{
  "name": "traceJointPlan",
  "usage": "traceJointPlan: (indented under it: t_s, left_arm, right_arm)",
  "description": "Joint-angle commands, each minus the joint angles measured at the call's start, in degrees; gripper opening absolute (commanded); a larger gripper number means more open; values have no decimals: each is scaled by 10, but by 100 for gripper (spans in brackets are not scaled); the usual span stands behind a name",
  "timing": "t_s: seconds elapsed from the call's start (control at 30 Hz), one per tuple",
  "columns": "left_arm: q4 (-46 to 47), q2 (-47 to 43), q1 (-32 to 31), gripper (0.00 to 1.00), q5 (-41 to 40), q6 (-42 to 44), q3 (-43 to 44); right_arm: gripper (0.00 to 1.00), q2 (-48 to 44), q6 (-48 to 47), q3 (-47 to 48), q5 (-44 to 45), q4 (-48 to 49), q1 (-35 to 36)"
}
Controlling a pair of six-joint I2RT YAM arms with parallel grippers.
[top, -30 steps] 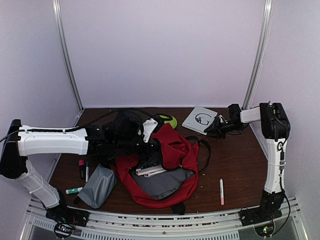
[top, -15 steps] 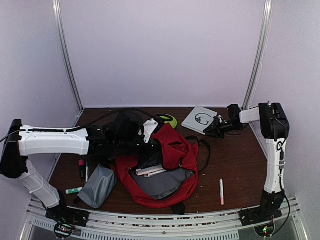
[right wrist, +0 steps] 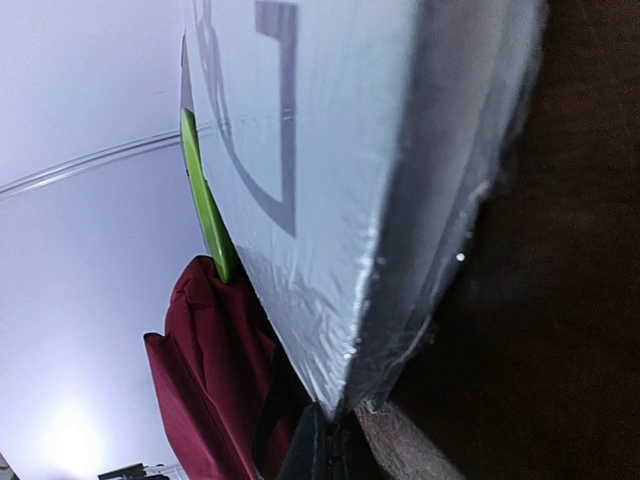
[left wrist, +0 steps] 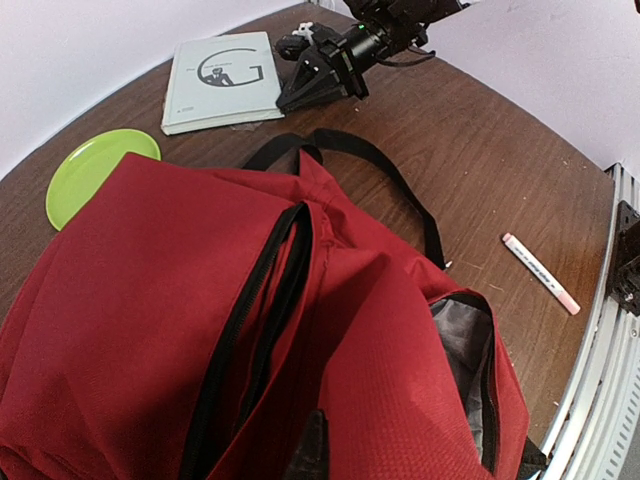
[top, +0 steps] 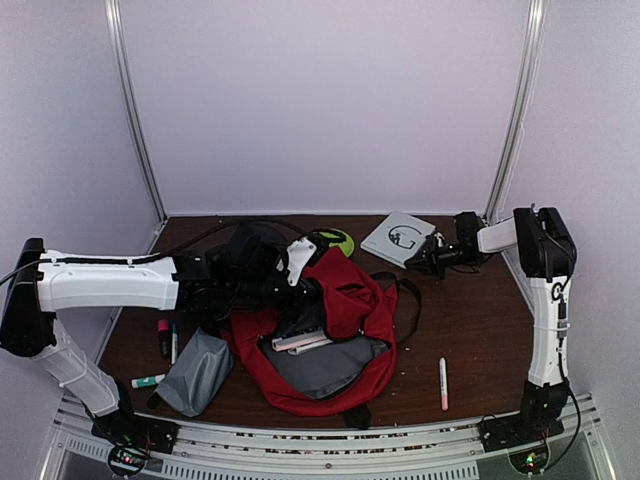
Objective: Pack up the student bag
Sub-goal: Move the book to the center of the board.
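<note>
Red: one student bag (top: 345, 300), pinched by left pincer (left wrist: 308, 445); right pincer (top: 417, 262) closed beside one book (top: 398, 238).

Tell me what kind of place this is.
Probably a robot lab test booth, not a classroom: plain white walls and metal posts box in a wooden table, robot arms are bolted to a rail, and the props are a red backpack and book.

The left arm (top: 110, 283) stretches level toward 3 o'clock, and the left gripper (top: 303, 305) is pinched tight on the bag (top: 352, 300). The right arm (top: 545, 300) stands upright with its forearm bent toward 9 o'clock; the right gripper (top: 418, 258) is closed, held low.
</note>
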Motion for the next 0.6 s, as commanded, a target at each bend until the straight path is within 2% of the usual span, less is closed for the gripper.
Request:
traceJointPlan:
  t_s: [0.0,0.17,0.57]
  left_arm:
    - [21,1,4,0,-4,3,12]
    - [20,-5,4,0,-7,4,11]
    - [21,-20,4,0,-13,12,-5]
  right_arm:
    - [0,5,17,-22,8,39,3]
    - [0,-50,-26,-75,7,9,-13]
    - [0,-168,-415,-157,29,-387,-94]
